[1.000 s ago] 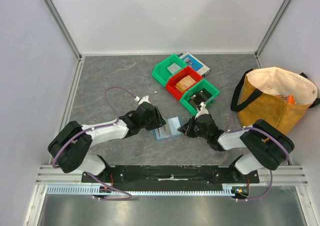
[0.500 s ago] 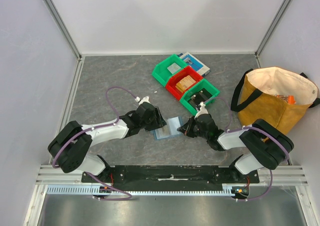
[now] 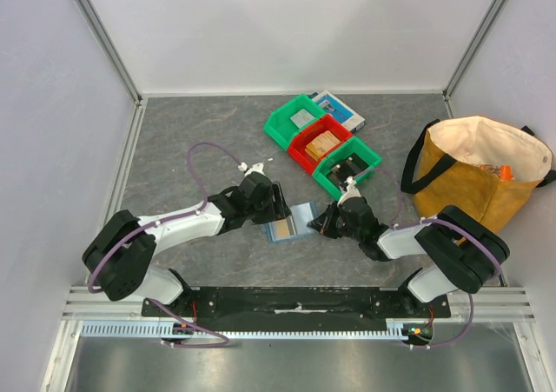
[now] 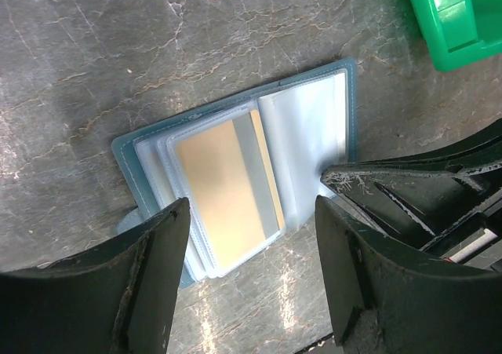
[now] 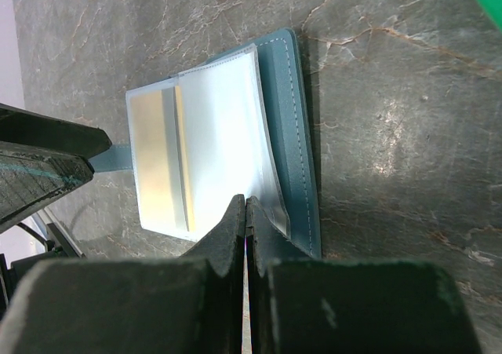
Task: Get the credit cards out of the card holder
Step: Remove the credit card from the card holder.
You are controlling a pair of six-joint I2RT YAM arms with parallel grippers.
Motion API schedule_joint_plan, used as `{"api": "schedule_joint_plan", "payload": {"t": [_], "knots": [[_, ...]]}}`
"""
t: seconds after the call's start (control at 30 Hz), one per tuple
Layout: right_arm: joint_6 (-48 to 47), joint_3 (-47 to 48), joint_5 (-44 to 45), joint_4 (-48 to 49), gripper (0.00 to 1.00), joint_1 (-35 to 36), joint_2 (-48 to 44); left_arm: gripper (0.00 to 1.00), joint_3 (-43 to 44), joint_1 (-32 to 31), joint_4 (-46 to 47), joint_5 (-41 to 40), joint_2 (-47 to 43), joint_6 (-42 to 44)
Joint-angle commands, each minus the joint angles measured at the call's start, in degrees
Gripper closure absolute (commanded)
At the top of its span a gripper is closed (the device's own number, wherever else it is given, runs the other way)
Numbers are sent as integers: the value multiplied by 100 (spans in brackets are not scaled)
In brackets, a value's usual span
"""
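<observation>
The card holder [image 3: 291, 222] lies open on the grey bench [image 3: 200, 140], just near of the row of green and red bins [image 3: 320, 144] and between the two tools. The left tool [image 4: 249, 213] hangs over the holder's left half with its jaws released, wider apart than a second ago, and grips nothing. A tan credit card [image 4: 223, 193] shows between its fingers, tucked inside a clear sleeve. The left arm has barely moved since then, and its purple cable [image 3: 204, 162] has lifted slightly toward the far wall.

The right tool [image 5: 245, 205] stays clenched, tips together at the edge of the clear sleeve on the holder's right half. Whether a leaf is pinched between them I cannot tell. The holder itself has hardly shifted, though more of the tan card shows from above than before. The brown tote bag [image 3: 473, 179] stands at the right, well apart from it all.
</observation>
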Motion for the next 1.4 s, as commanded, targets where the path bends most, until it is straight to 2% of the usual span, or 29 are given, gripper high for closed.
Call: {"api": "schedule_joint_plan", "payload": {"t": [0.0, 0.43, 0.93, 1.1, 1.33, 1.37], "knots": [[-119, 17, -48, -366, 100, 0, 157, 29, 191, -21, -49, -98, -99, 241], [-128, -1, -75, -348, 100, 0, 148, 31, 156, -21, 223, 104, 429, 100], [-320, 131, -268, -427, 99, 0, 157, 34, 164, -47, 575, 535, 315, -23], [-531, 236, -373, -550, 86, 0, 16, 35, 164, -56, 654, 588, 359, -32], [-1128, 359, -584, -699, 53, 18, -414, 36, 182, -56, 689, 614, 368, -58], [-1260, 368, -584, -743, 44, 26, -510, 36, 182, -56, 689, 614, 376, -58]]}}
